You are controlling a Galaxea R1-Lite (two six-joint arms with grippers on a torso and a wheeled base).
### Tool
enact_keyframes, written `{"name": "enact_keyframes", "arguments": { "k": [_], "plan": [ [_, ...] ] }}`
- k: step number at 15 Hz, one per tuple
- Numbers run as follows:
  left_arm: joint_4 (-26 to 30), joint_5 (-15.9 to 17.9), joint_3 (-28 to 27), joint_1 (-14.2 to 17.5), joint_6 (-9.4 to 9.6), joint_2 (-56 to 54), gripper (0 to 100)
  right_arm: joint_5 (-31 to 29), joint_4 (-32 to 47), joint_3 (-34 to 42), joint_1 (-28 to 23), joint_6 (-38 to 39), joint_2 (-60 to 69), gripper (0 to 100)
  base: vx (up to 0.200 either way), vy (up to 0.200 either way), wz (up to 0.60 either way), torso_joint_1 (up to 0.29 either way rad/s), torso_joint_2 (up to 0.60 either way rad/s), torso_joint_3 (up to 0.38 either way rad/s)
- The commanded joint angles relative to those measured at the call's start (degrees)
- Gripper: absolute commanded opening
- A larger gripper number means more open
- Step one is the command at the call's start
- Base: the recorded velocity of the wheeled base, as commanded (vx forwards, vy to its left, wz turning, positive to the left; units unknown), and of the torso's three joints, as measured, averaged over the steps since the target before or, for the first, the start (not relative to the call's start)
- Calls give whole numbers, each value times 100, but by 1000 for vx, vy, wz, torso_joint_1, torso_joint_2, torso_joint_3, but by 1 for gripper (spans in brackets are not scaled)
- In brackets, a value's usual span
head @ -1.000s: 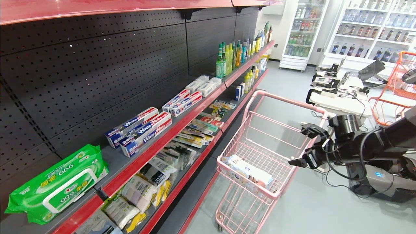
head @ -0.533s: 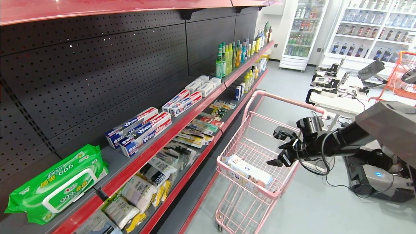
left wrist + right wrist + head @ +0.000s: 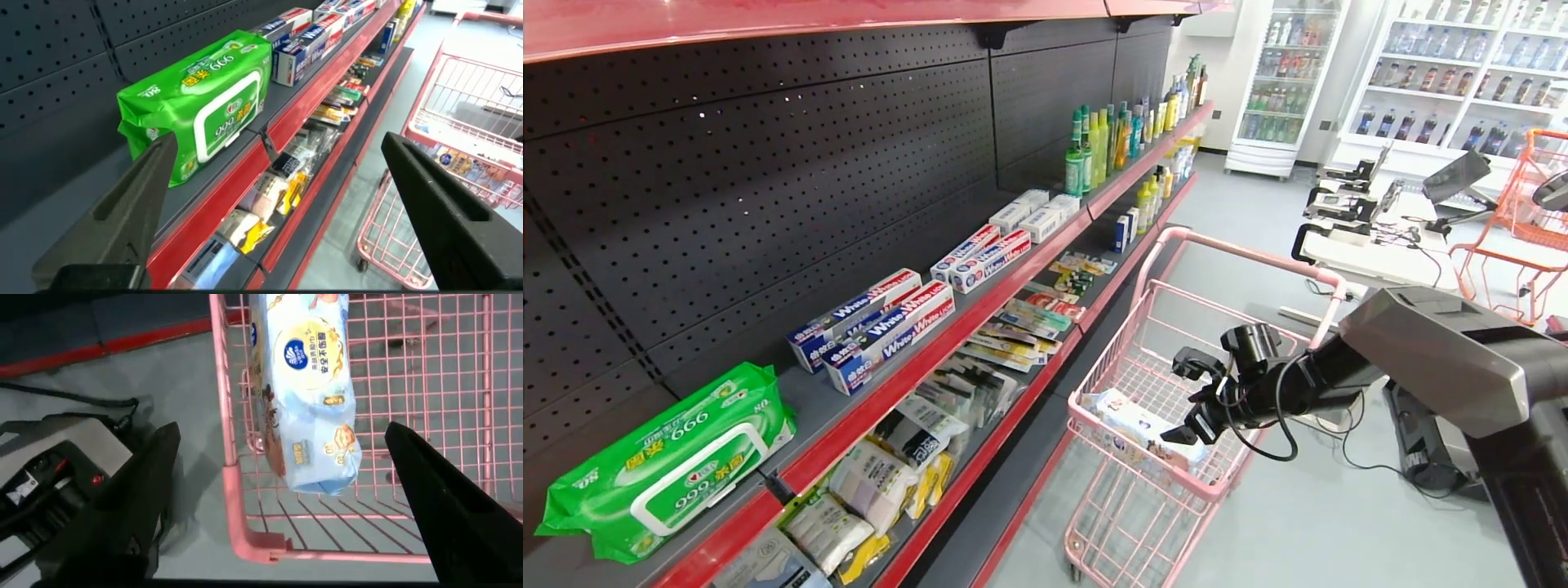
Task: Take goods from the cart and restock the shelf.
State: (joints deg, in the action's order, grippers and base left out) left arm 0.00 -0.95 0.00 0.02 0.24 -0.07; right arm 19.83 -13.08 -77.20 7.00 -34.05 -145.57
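Note:
A pink wire cart (image 3: 1256,260) stands beside the red-edged shelf (image 3: 890,392). In its basket lies a pale blue pack of wipes (image 3: 1147,429). My right gripper (image 3: 1183,398) hangs open just above the pack's right end, inside the basket. The right wrist view looks down on the pack (image 3: 306,384) against the cart's corner rim (image 3: 229,482), with the right gripper (image 3: 282,429) spread wide over it. A green pack of wipes (image 3: 666,465) lies on the shelf's near end. My left gripper (image 3: 279,139) is open and empty, facing that green pack (image 3: 204,102).
Toothpaste boxes (image 3: 874,322) and bottles (image 3: 1094,147) line the shelf farther along. Small packets (image 3: 874,482) fill the lower shelf. A checkout desk (image 3: 1380,253) and an orange cart (image 3: 1527,212) stand at the back right. Bare grey floor lies right of the pink cart.
My right arm has swung left and down, from outside the cart's right side to over the pale blue pack in the basket. The gripper has stayed open.

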Motion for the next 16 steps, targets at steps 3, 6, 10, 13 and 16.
{"name": "enact_keyframes", "arguments": {
  "k": [3, 6, 10, 13, 16],
  "plan": [
    [0, -2, 0, 6, 2, 7, 100, -6, 7, -155, 12, 12, -165, 100, 0, 0, 0, 0, 0, 0],
    [0, -2, 0, 6, 2, 7, 100, -15, 16, -199, 21, 3, -165, 100, 0, 0, 0, -25, 59, 35],
    [0, -2, 0, -2, 2, 7, 100, -6, 16, -155, 65, -76, -165, 100, 0, 0, 0, -84, 188, 99],
    [0, -2, 0, -2, 2, 7, 100, -6, 25, -155, 21, -102, -165, 100, 0, 0, 0, -102, 207, 116],
    [0, -2, 0, 6, 2, 7, 100, 38, 25, -146, -76, -243, -165, 100, 0, 0, 0, -123, 255, 137]
  ]
}}
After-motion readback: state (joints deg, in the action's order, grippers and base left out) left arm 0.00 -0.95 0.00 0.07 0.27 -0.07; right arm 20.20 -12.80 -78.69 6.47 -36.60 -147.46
